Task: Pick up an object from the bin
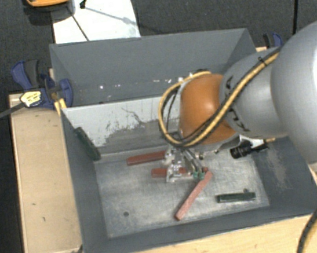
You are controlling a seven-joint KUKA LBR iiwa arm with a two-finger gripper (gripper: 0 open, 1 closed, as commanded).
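Note:
My gripper (180, 170) is down near the bin floor, a little behind the middle, under the orange wrist cover. A long reddish-brown stick (192, 196) lies diagonally on the floor, its upper end right at the gripper. A short reddish-brown piece (158, 173) lies just to the gripper's left, touching or nearly touching it. Another reddish-brown stick (146, 158) lies flat along the back of the floor, left of the gripper. Whether anything is gripped is hidden by the gripper body.
A dark green stick (236, 197) lies flat near the front right of the floor. Another dark green stick (86, 143) leans against the left wall. The arm and its cables cover the bin's right side.

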